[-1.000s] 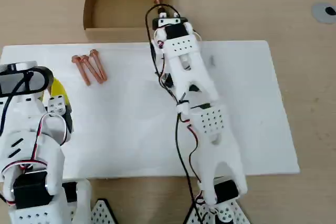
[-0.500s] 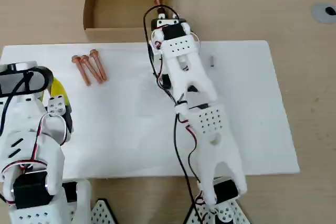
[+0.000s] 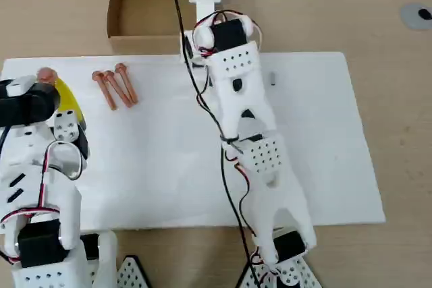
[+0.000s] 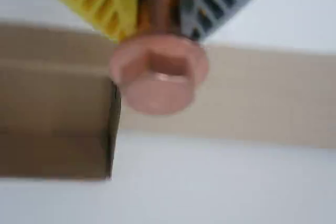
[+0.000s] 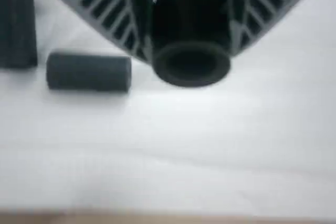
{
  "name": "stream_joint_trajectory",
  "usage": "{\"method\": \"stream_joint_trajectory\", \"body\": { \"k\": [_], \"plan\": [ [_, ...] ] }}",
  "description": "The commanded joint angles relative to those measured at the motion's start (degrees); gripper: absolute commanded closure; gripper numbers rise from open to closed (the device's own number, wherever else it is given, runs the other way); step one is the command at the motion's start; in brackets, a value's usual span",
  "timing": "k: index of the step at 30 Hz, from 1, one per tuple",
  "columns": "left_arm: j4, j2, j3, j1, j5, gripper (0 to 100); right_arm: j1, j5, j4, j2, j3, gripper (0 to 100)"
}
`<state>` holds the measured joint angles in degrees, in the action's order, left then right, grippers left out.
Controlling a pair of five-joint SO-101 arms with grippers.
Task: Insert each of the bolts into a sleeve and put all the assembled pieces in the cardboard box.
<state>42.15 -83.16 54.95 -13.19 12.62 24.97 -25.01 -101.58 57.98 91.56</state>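
Three loose bolts [image 3: 115, 87] sit on the white sheet [image 3: 324, 133], cardboard box [image 3: 152, 8] just behind, right arm [image 3: 236, 79] stretched to its edge.

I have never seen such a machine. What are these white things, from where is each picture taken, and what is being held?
These are two small robot arms at a wooden table. The high view looks down from above. In it the left arm stands at the lower left. The right arm stretches over a white sheet toward the cardboard box.

The other two pictures come from a camera on each arm's wrist, looking along its tool. The left tool is shut on a copper bolt, whose head faces the camera. The right tool is shut on a black sleeve.

Three more bolts lie on the sheet. Two loose sleeves lie on it too, near the right tool.
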Motion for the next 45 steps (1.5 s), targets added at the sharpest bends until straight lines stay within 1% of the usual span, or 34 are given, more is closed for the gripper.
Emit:
{"method": "stream_joint_trajectory", "body": {
  "k": [1, 4, 7, 11, 14, 19, 23, 28, 31, 33, 35, 39, 45],
  "plan": [
    [-7.91, -0.31, 1.05, -3.96, -0.62, 99, 1.27, 1.85, -0.79, -4.0, 4.09, 98.8],
    [-11.87, -0.31, 3.16, -7.65, -2.99, 99, 2.59, 1.93, -0.79, -10.42, 4.0, 98.8],
    [-11.78, -0.22, 4.04, -10.11, -7.21, 99, 5.05, 2.11, -0.79, -17.63, 4.0, 98.8],
    [-11.87, -0.22, 5.36, -10.11, -11.25, 99, 8.75, 2.11, -0.88, -26.51, 3.82, 98.9],
    [-11.87, -0.22, 5.45, -10.11, -14.33, 99, 10.42, 3.96, -0.88, -30.2, 3.21, 98.9],
    [-11.78, -0.22, 5.45, -7.82, -15.3, 99, 10.77, 4.13, -0.97, -36.53, -5.85, 98.9],
    [-11.78, -0.22, 5.45, -6.15, -15.38, 99, 13.14, 4.04, -0.97, -47.34, -21.67, 98.9],
    [-12.13, -0.22, 5.36, -4.4, -15.38, 99, 18.07, 2.81, -0.53, -64.75, -47.87, 98.9],
    [-12.13, -0.4, 5.36, -2.02, -15.3, 99, 18.68, 2.99, 2.64, -73.45, -61.58, 98.9],
    [-12.22, -0.57, 4.92, 0.35, -15.21, 99, 18.51, 3.16, 6.24, -78.9, -69.49, 98.9],
    [-12.31, -0.48, 4.66, 2.29, -15.12, 99, 18.15, 5.01, 10.02, -84.09, -77.32, 98.9],
    [-12.22, -0.48, 4.66, 5.19, -15.12, 99, 17.89, 8.7, 20.92, -94.02, -95.16, 98.9],
    [-11.87, -0.66, 3.69, 7.56, -15.3, 99, 18.15, 16.26, 44.57, -107.21, -123.65, 98.9]
  ]
}}
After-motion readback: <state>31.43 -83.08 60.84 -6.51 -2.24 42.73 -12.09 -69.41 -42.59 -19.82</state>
